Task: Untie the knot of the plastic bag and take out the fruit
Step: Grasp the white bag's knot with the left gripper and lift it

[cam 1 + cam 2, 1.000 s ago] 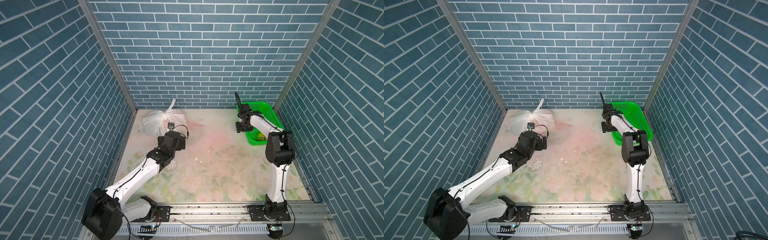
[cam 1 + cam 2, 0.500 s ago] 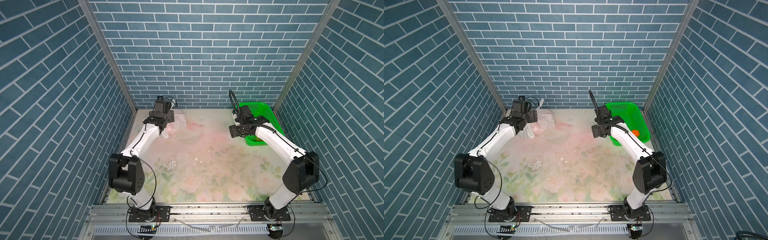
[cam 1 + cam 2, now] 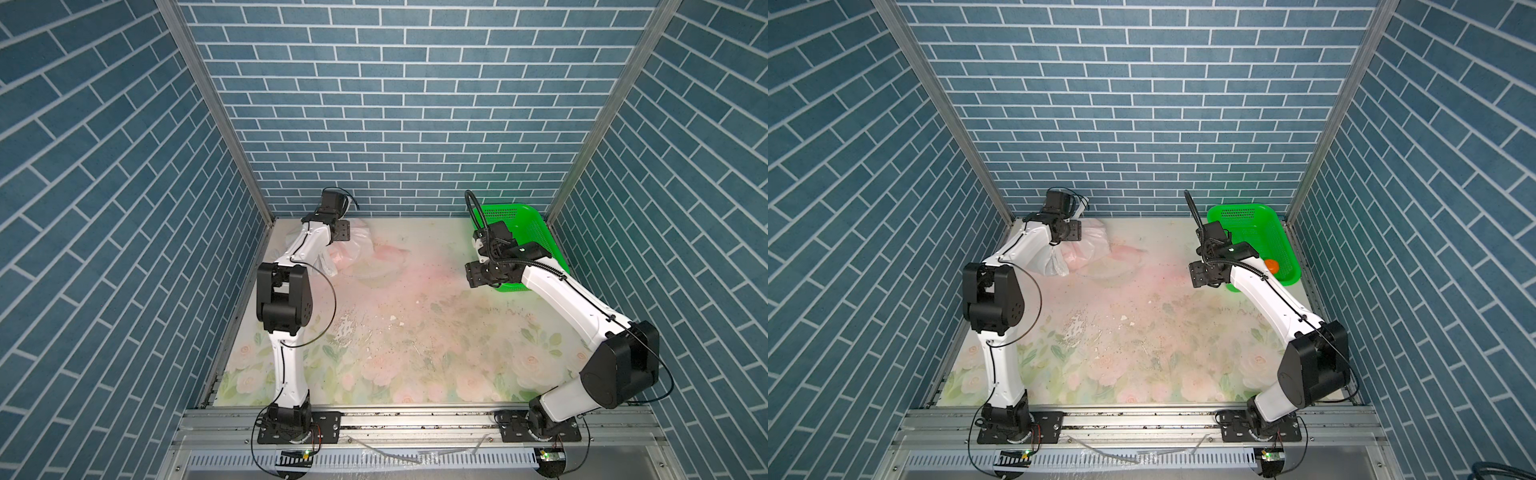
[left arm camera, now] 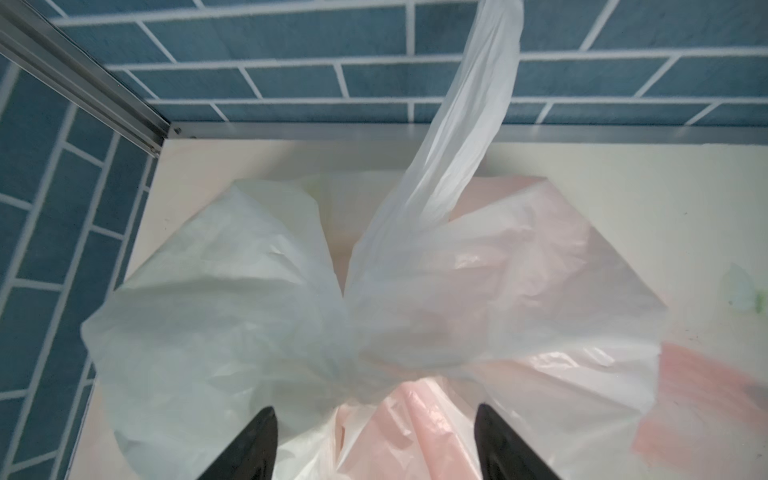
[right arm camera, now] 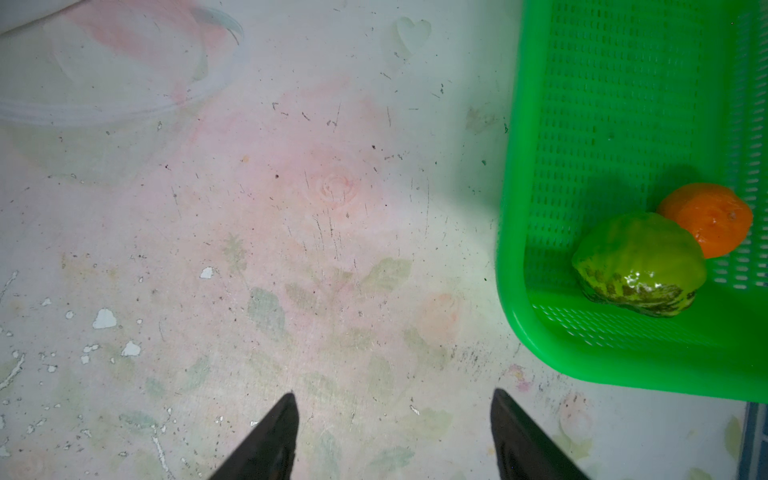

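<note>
plastic bag (image 4: 208,311) sits in the far corner of the table (image 5: 332,249), well apart from the green basket (image 5: 513,187) and across the table from it; left gripper (image 4: 376,409) is right over the bag, also well apart from the basket; its fingers stand apart, crinkled film bulging up between the tips, nothing pinched that I can see; knot (image 4: 351,316) reads as the tight gathered waist of the bag, just ahead of the fingertips and roughly centred on the gap between them; one white handle strip (image 4: 457,137) rises from it and runs away from the fingers toward the brick wall (image 4: 291,41), so its long axis lies roughly across the line the jaws close along; judgement: knot not yet undone, left arm is clearly the nearer one, and the next move turns on easing forward to the knot or the strip's root and closing there; thin film could slip or tear; fruit not made out through the plastic, only a pink tint; right gripper (image 5: 393,395) hovers over bare table just beside the basket, fingers spread and empty; the basket holds an orange piece (image 5: 706,218) touching a green speckled ball (image 5: 636,262)
</note>
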